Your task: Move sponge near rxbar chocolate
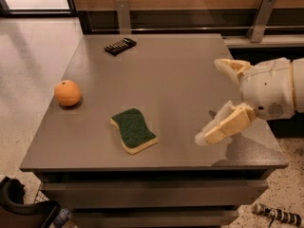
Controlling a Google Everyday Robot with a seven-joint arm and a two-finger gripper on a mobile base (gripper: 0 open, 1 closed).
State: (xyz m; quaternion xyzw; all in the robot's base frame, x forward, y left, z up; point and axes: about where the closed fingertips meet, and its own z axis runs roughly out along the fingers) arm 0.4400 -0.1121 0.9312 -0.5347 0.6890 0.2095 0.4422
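Here, a grey bench (180, 70) fills most of the camera view, its top flat and matte. Reading that top as a clock dial with twelve at the far edge, the robot's white arm (273, 89) juts in from the three o'clock side. Its pincer (209, 101) hangs over the bench toward four o'clock. The two pale fingers (228, 125) stand wide apart with nothing between them: one points out at the upper side, the other slants lower toward the near edge. The sponge (134, 129) lies flat at about seven o'clock, dark green scrub face up and yellow foam showing along its side, well apart from the pincer. A round orange fruit (67, 92) sits at nine o'clock, near the left edge. The rxbar chocolate (120, 45), dark and slim, lies at eleven o'clock by the far edge, well apart from the sponge.
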